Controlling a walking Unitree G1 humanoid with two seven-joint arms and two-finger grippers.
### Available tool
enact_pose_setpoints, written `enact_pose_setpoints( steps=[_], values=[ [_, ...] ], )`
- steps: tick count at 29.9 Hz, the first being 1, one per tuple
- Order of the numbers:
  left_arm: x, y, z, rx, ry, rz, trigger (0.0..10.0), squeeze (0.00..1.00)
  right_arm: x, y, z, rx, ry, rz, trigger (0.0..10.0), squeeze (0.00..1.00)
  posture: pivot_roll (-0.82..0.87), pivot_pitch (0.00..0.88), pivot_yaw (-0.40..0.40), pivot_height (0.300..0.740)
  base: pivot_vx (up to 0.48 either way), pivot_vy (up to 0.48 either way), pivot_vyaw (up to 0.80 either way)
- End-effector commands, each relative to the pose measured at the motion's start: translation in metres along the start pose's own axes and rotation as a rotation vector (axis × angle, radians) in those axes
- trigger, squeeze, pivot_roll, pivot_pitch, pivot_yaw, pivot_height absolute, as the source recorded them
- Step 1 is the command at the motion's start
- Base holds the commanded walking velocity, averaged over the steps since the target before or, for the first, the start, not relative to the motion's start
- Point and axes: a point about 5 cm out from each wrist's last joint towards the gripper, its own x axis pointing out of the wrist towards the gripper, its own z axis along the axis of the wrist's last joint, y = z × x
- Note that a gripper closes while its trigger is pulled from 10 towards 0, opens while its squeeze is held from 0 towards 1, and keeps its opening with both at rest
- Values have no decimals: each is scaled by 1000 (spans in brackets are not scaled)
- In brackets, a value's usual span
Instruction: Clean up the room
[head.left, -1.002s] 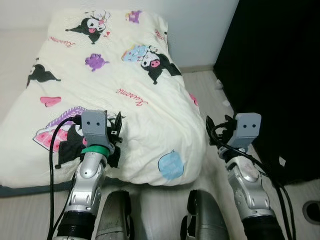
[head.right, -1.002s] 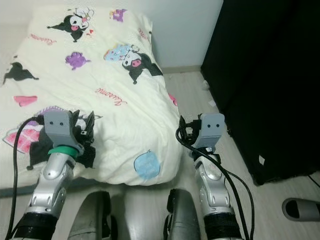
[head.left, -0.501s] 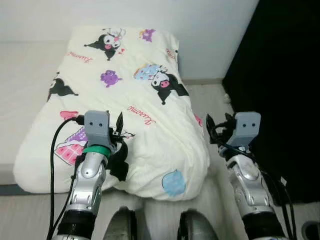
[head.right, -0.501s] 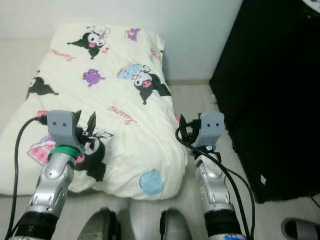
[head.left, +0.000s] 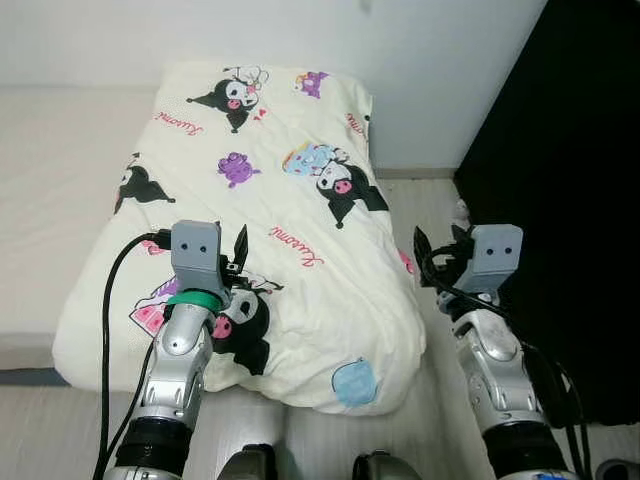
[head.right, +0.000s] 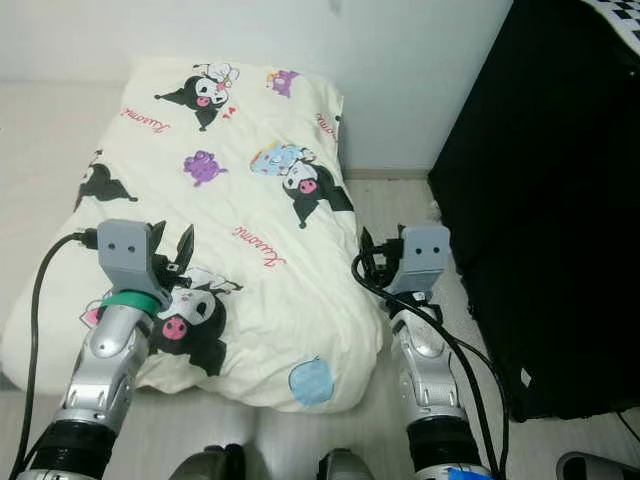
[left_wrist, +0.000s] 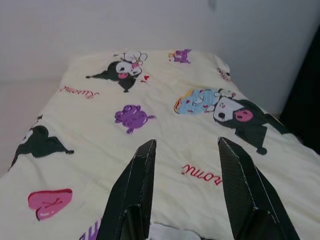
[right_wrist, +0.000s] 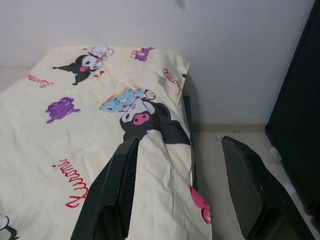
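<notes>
the black cabinet (head.left: 570, 200) hides the floor on your right. the cream cartoon-print blanket (head.left: 290, 220) lies rumpled; left gripper (left_wrist: 187, 165) and right gripper (right_wrist: 185, 170) both spread, empty.

arms (head.left: 180, 370) — silver, jointed | wrist boxes (head.left: 196, 250) — grey, two dark screw dots | left wrist: green band (head.left: 193, 298) | cables (head.left: 108, 330): black | fingers (left_wrist: 135, 190): long, black

Cream duvet (head.left: 300, 250) printed with black-and-white cartoon figures (pink-faced), purple and blue blobs, pink hearts, red script. White wall (head.left: 420, 60). Black cabinet (head.left: 570, 200). Pale floor (head.left: 420, 200). Silver arms, black fingers (left_wrist: 135, 190), green band (head.left: 193, 298).
</notes>
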Motion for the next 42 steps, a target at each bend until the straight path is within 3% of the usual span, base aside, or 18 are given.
enact_pose_setpoints(
  steps=[1,4,13,27,42],
  values=[
    [-5,-1,-13,-20,63,-1,10000,0,-3,-2,-10,22,50,-28,10000,0,36,89,38,740,0,0,0],
    [-6,-1,-22,-20,120,17,10000,0,-4,-1,-13,9,55,-37,10000,0,37,90,41,740,0,0,0],
    [-9,-8,-22,-15,102,-25,10000,0,-8,6,-20,-5,67,-55,10000,0,41,96,45,740,0,0,45],
    [-12,-8,-27,-46,164,-18,10000,0,-4,16,-18,-1,45,-28,10000,0,52,101,47,740,0,0,800],
    [-16,-7,-26,4,166,-43,10000,0,5,25,-16,17,37,10,10000,0,70,110,47,740,0,0,800]
  ],
)
